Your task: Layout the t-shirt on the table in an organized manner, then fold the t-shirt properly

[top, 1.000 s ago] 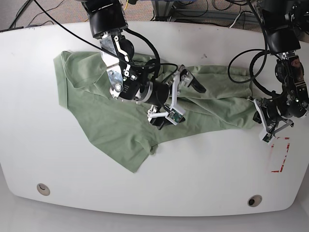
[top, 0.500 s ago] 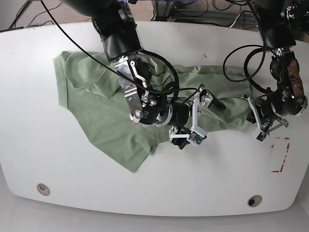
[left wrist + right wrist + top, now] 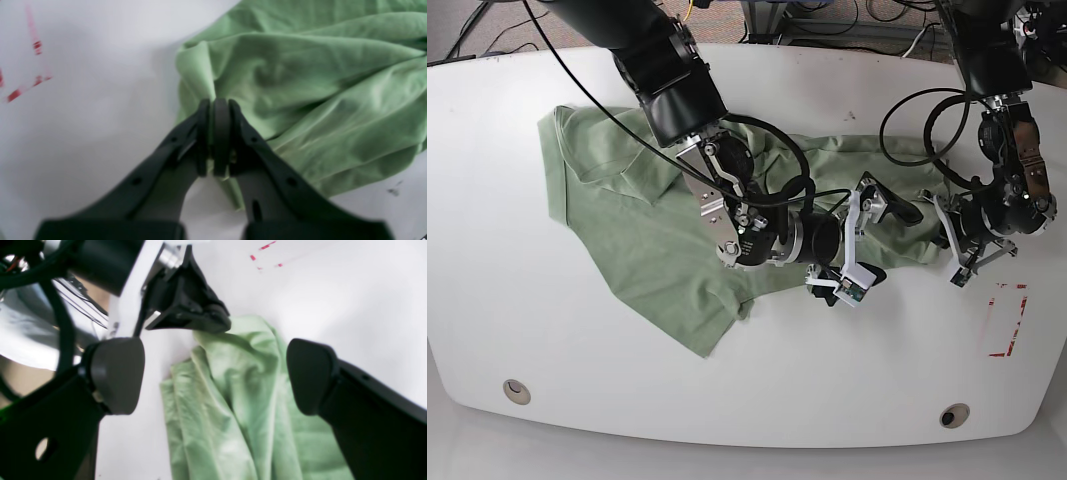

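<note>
The sage-green t-shirt (image 3: 647,230) lies crumpled across the white table (image 3: 527,320), from the far left to the right of centre. My left gripper (image 3: 949,238) is shut on a fold at the shirt's right end; the left wrist view shows the gripper (image 3: 215,103) pinching the t-shirt (image 3: 300,83). My right gripper (image 3: 879,240) stands open over the bunched cloth just left of that. In the right wrist view the right gripper (image 3: 213,376) straddles the t-shirt (image 3: 233,400) without touching it, and the left gripper (image 3: 206,320) grips the cloth's tip just ahead.
A red tape rectangle (image 3: 1007,320) marks the table right of the left gripper. Two round cable holes (image 3: 516,391) (image 3: 954,415) sit near the front edge. Cables hang from both arms and run behind the far edge.
My right arm has swept to the right along the shirt, ending close to the left gripper, jaws open throughout. The left gripper has shifted slightly left, still pinching the cloth.
</note>
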`<state>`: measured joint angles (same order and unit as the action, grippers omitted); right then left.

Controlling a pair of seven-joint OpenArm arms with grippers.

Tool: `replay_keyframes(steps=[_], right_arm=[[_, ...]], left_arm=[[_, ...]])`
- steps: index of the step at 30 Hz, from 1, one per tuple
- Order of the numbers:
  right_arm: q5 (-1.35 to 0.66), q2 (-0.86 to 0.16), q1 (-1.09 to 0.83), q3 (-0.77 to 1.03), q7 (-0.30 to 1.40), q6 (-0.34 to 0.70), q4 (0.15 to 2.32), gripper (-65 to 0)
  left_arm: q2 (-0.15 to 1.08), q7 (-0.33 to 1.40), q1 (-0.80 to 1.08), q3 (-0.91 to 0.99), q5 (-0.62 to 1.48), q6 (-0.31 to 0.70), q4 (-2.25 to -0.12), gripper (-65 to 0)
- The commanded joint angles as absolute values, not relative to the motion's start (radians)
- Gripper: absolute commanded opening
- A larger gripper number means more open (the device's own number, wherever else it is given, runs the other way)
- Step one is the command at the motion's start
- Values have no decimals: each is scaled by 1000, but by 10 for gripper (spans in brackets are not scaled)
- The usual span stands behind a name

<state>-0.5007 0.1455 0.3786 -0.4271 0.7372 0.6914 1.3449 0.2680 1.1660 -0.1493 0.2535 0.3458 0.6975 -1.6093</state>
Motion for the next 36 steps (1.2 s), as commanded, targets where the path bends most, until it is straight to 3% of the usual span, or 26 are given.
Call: replay_keyframes(steps=[1,36], right_arm=[[-518,157,404,-426,710,698,1360,0],[-524,156,372,-421,710,698,1363,0]], left_arm=[[280,1156,-170,255,357,698,-1629,-650],[285,1156,-170,125,312,698,-1626,-650]])
